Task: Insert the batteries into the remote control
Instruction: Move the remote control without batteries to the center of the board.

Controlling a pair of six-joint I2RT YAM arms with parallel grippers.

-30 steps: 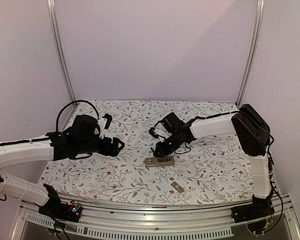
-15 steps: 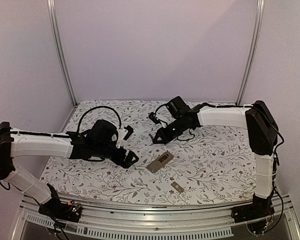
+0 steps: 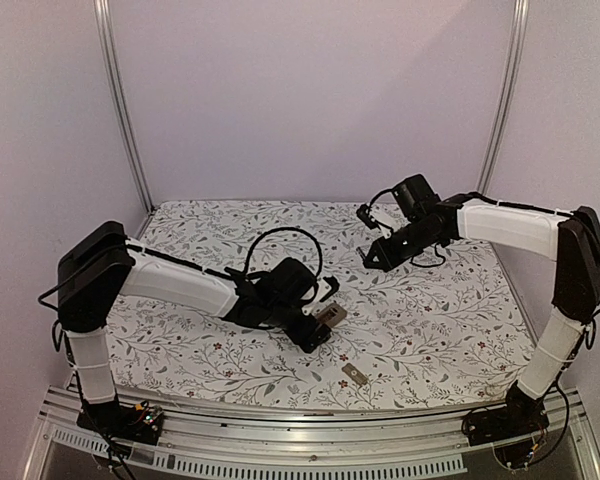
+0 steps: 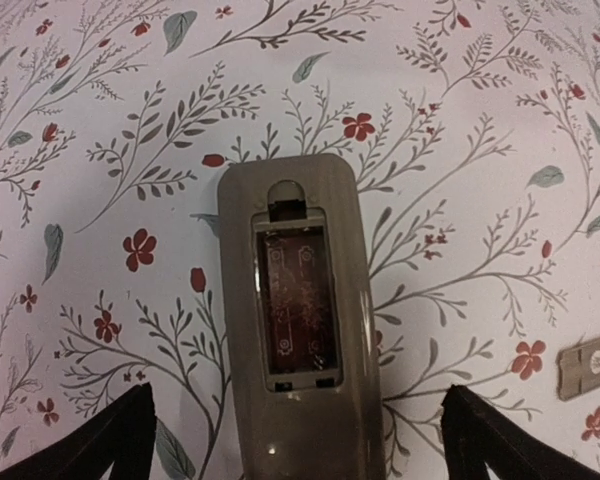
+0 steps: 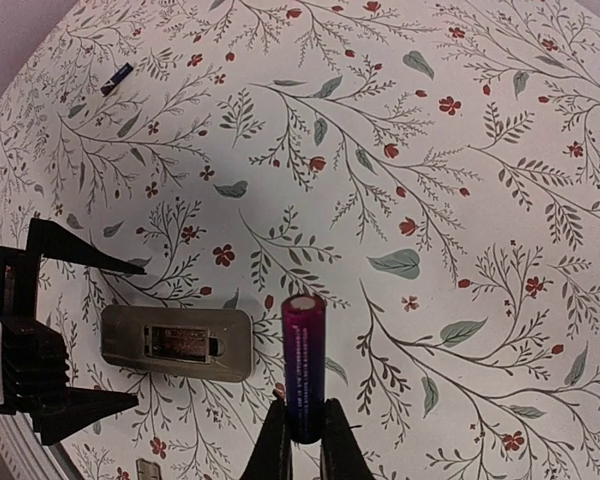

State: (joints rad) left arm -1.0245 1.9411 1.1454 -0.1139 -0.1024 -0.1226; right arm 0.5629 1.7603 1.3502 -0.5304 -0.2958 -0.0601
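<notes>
The remote control [image 4: 300,320] lies back-up on the flowered cloth, tan-grey, its battery recess [image 4: 295,305] uncovered and reddish inside. My left gripper [image 4: 298,395] is open, one fingertip on each side of the remote's near end and neither touching it; the top view shows that gripper [image 3: 318,318] at the remote [image 3: 332,313]. My right gripper [image 5: 302,430] is shut on a dark purple battery [image 5: 305,350], held above the cloth to the right of the remote [image 5: 177,343]. Far off on the cloth lies a second small dark battery [image 5: 117,78].
A small flat grey cover piece [image 3: 355,376] lies near the table's front edge, also at the right edge of the left wrist view [image 4: 590,362]. Metal posts [image 3: 120,110] and pale walls close in the back and sides.
My left arm has reached right to the remote and opened its jaws round it. My right arm has swung up and right, away from the remote, with the battery. The remote has turned slightly.
</notes>
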